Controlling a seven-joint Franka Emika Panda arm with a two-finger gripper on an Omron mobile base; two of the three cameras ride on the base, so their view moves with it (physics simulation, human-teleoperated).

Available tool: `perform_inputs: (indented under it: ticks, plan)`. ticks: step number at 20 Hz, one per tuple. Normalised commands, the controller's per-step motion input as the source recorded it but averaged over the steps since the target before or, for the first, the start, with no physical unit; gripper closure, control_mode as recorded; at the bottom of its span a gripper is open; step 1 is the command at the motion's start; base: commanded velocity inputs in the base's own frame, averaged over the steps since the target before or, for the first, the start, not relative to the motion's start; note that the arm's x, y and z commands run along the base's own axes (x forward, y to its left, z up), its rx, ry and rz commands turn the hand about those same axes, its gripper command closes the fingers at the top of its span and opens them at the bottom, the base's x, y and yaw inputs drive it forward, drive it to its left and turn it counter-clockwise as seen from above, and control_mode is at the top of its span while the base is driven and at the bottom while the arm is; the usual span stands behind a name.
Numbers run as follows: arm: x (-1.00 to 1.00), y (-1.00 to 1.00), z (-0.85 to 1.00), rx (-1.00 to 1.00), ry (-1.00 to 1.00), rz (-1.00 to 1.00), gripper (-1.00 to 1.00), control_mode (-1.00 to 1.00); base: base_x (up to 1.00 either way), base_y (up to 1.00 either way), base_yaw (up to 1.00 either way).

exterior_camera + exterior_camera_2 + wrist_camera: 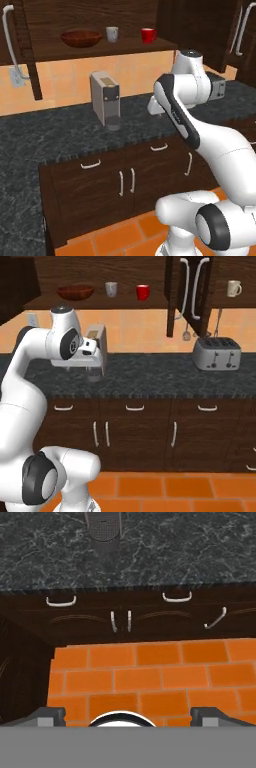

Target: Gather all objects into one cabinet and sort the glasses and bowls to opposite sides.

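Note:
On the plank shelf of the open dark wood cabinet (pixel 125 48) (pixel 40 303) stand a wide brown bowl (pixel 81 38) (pixel 75 292), a pale grey mug (pixel 112 34) (pixel 111 289) and a red mug (pixel 148 35) (pixel 143 292). A cream mug (pixel 233 288) sits apart in the cabinet space at the far right, beyond an open door. My gripper (pixel 128 714) hangs in front of the counter, pointing down at the orange floor. It is open, its fingertips (pixel 47 714) wide apart with nothing between them.
A coffee machine (pixel 105 97) (pixel 97 336) stands on the dark stone counter (pixel 60 132) just beyond my arm. A grey toaster (pixel 216 353) sits further right. An open cabinet door (pixel 192 291) juts out between the shelf and the cream mug. Lower drawers (pixel 120 614) lie below.

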Motion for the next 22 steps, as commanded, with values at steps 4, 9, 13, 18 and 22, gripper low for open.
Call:
perform_inputs:
  ticks: [4, 9, 13, 18, 22]
  plan:
    - [0.00, 0.00, 0.00, 0.00, 0.00, 0.00, -1.00, 1.00, -0.20, -0.24, -0.29]
    - [0.00, 0.00, 0.00, 0.00, 0.00, 0.00, -1.00, 1.00, -0.13, -0.30, -0.37]
    - [0.00, 0.00, 0.00, 0.00, 0.00, 0.00, -1.00, 1.00, -0.21, -0.37, -0.40]
    - [0.00, 0.00, 0.00, 0.00, 0.00, 0.00, -1.00, 1.00, -0.43, -0.52, -0.18]
    - [0.00, 0.00, 0.00, 0.00, 0.00, 0.00, -1.00, 1.00, -0.16, -0.52, -0.07]
